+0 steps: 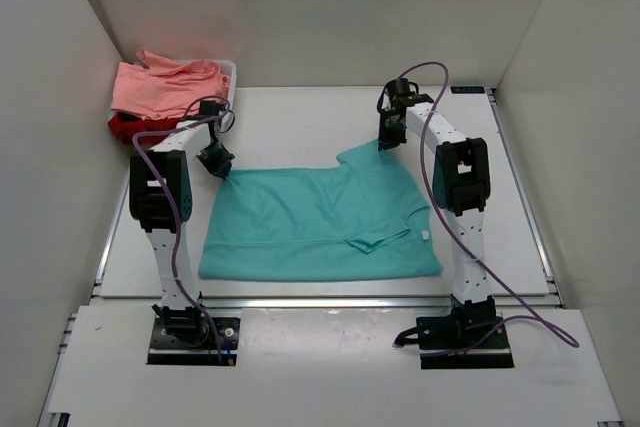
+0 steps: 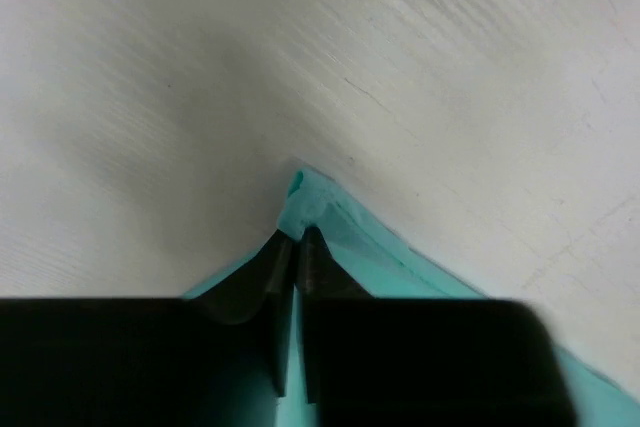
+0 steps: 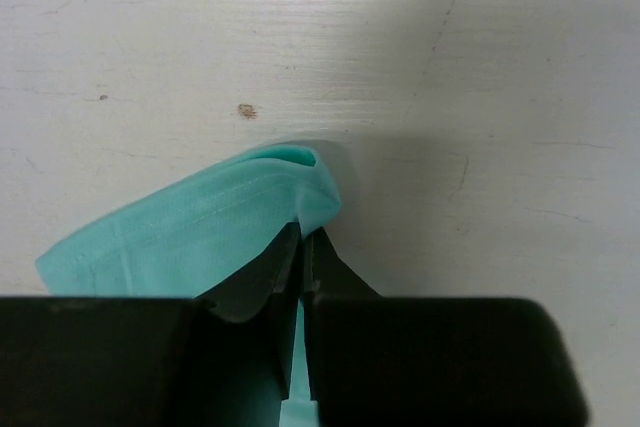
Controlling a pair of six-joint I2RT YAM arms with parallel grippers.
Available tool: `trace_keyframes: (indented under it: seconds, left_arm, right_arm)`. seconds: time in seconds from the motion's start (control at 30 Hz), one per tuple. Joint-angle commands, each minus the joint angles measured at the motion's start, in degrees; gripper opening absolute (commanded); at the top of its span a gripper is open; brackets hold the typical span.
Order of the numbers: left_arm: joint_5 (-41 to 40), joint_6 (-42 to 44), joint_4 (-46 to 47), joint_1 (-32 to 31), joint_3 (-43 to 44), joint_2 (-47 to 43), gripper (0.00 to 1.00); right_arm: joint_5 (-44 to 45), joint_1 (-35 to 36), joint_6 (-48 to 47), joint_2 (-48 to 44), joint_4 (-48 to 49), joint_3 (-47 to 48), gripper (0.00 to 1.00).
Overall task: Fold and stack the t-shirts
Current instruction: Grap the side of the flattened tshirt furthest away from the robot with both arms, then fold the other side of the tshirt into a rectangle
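The teal t-shirt lies spread flat on the table. My left gripper is shut on its far left corner. My right gripper is shut on its far right corner, a folded sleeve edge. One sleeve is folded in over the shirt's lower right part. The salmon pink t-shirt lies bunched on the dark red t-shirt at the far left.
A white basket holds the pink and red shirts in the far left corner. White walls close in the table on the left, back and right. Purple cables run along both arms.
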Motion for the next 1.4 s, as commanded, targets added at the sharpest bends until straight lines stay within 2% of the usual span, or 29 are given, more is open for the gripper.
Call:
trace_keyframes:
  seconds: [0.0,0.07,0.17,0.27,0.47,0.73,0.97,1.23,1.37]
  left_arm:
    - [2.1,0.0,0.6,0.5,1.6,1.5,0.08]
    - [2.1,0.6,-0.3,0.4,2.0,1.2,0.0]
    - [2.7,2.0,0.3,-0.2,1.8,0.2,0.0]
    - [4.1,3.8,1.2,-0.2,0.5,-2.4,0.0]
    - [7.9,4.8,4.1,0.5,-5.0,-6.7,0.0]
    - [9.9,5.8,7.8,0.3,-14.1,-13.2,0.0]
    - [10.7,7.4,7.7,1.2,-20.3,-20.6,0.0]
    - [10.4,8.5,8.6,2.5,-29.3,-30.5,0.0]
    - [10.4,8.9,8.5,2.7,-32.0,-32.6,0.0]
  right_arm:
    - [0.4,-0.3,0.1,0.7,-0.7,0.1,0.0]
    - [-0.1,-0.8,-0.8,-0.3,-1.1,1.0,0.0]
    - [-0.4,-1.7,-2.5,-2.5,-1.8,2.9,0.0]
    - [-2.9,-3.5,-2.9,-7.8,-1.0,0.1,0.0]
    - [-7.7,-5.2,-3.6,-21.2,2.5,-15.9,0.01]
    - [-10.7,0.3,-4.8,-36.3,5.6,-33.4,0.0]
    - [-8.9,3.4,-6.1,-46.9,7.8,-50.5,0.0]
    - [-8.5,0.5,-5.9,-55.3,9.6,-60.0,0.0]
    - [-9.2,0.1,-5.6,-58.7,9.6,-63.6,0.0]
